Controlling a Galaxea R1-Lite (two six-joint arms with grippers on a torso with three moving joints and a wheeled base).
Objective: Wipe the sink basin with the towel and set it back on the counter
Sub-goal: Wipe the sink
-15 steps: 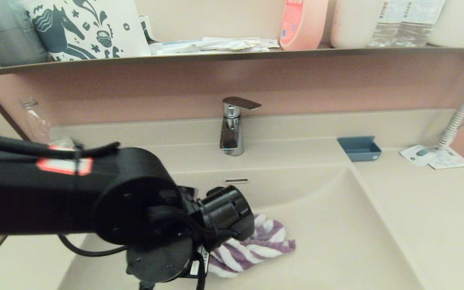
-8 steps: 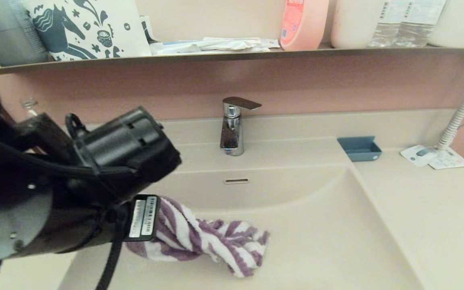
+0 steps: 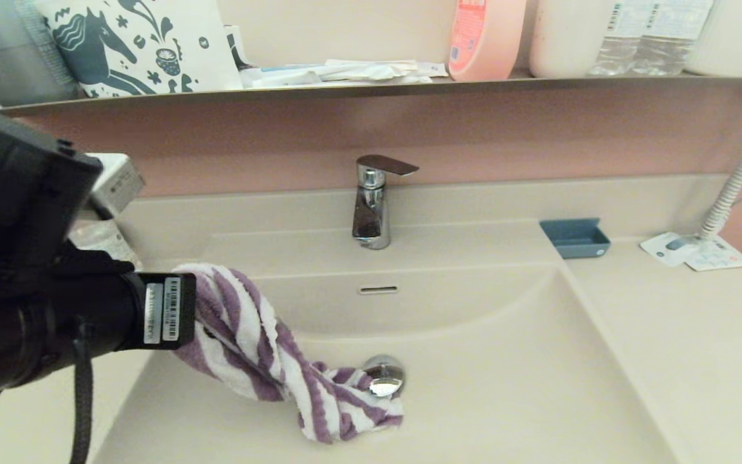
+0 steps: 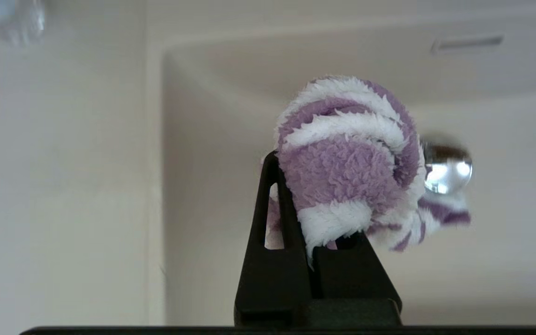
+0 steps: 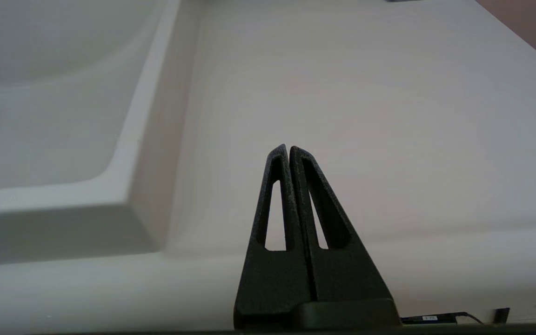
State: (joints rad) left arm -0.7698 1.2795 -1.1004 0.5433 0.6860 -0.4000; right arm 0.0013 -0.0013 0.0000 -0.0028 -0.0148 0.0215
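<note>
My left gripper (image 3: pixel 184 309) (image 4: pixel 312 186) is shut on the purple-and-white striped towel (image 3: pixel 261 348) (image 4: pixel 347 158) above the left side of the sink basin (image 3: pixel 525 374). The towel hangs twisted from the jaws, and its lower end rests on the basin floor beside the chrome drain plug (image 3: pixel 384 377) (image 4: pixel 447 167). The overflow slot (image 3: pixel 377 290) shows on the curved back wall. My right gripper (image 5: pixel 289 151) is shut on nothing, parked low at the front of the counter (image 5: pixel 365 93) to the right of the basin; the head view does not show it.
A chrome faucet (image 3: pixel 371 206) stands behind the basin. A small blue tray (image 3: pixel 575 237) and a paper card (image 3: pixel 693 250) with a coiled cord lie on the counter's right. The shelf (image 3: pixel 371 87) above holds a horse-print bag (image 3: pixel 139 45), a pink bottle and water bottles.
My left arm has pulled back to the left and risen, dragging the towel leftward across the basin. The drain plug, covered before, now shows.
</note>
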